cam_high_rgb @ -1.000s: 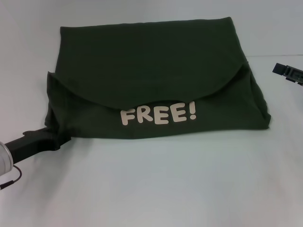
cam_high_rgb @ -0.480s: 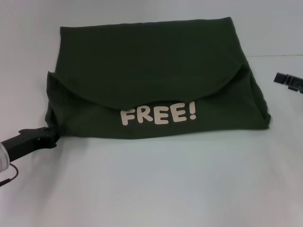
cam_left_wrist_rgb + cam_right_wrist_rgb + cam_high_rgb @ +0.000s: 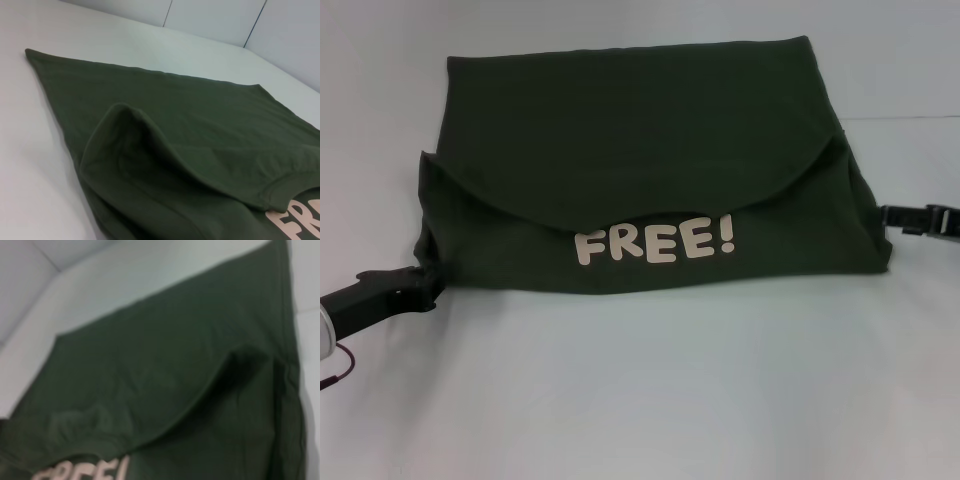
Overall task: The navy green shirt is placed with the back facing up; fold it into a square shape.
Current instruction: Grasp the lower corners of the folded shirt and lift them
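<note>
The navy green shirt [image 3: 640, 140] lies folded on the white table, its near layer turned up so the cream "FREE!" lettering [image 3: 655, 243] shows. My left gripper [image 3: 428, 280] rests low at the shirt's near left corner, closed on the cloth. My right gripper [image 3: 888, 215] reaches in from the right and meets the shirt's right edge near its front corner. The left wrist view shows a raised fold of the shirt [image 3: 200, 130] close up. In the right wrist view the shirt [image 3: 150, 380] fills most of the picture, with its curved flap edge and part of the lettering.
White table [image 3: 670, 380] stretches in front of the shirt and to both sides. Pale wall panels [image 3: 215, 20] stand beyond the table's far edge.
My left gripper has closed on the shirt's near left corner. My right gripper has come nearer and leftward, from the far right of the table up to the shirt's right edge.
</note>
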You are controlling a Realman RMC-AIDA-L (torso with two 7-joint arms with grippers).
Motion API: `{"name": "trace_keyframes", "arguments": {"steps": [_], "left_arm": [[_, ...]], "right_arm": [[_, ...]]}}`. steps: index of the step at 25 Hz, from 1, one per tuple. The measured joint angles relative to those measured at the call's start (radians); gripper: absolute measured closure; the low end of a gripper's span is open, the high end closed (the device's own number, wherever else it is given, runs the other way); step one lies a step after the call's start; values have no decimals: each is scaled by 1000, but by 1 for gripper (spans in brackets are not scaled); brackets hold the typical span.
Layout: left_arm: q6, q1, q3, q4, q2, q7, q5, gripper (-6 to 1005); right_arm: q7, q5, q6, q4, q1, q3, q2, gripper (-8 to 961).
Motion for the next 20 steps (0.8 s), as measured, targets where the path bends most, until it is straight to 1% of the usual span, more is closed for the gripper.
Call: {"name": "trace_keyframes", "arguments": {"steps": [3,6,12,16,20], "left_arm": [[11,0,0,0,4,-7,0,974],[25,-1,0,2,7,-12,0,974],[27,-4,-1,7,8,-15,-1,974],[27,-6,-2,8,8,-15,-1,974],[24,-7,-2,8,8,-15,-1,974]], "right_arm": [[23,-29,53,6,16,-52,12,88],[27,-41,81,7,24,-68,25,88],[27,-43,89,8,25,-69,33,87],[20,-43,102,12,26,-70,44,87],[16,-45,130,35,31,-78,46,88]]}}
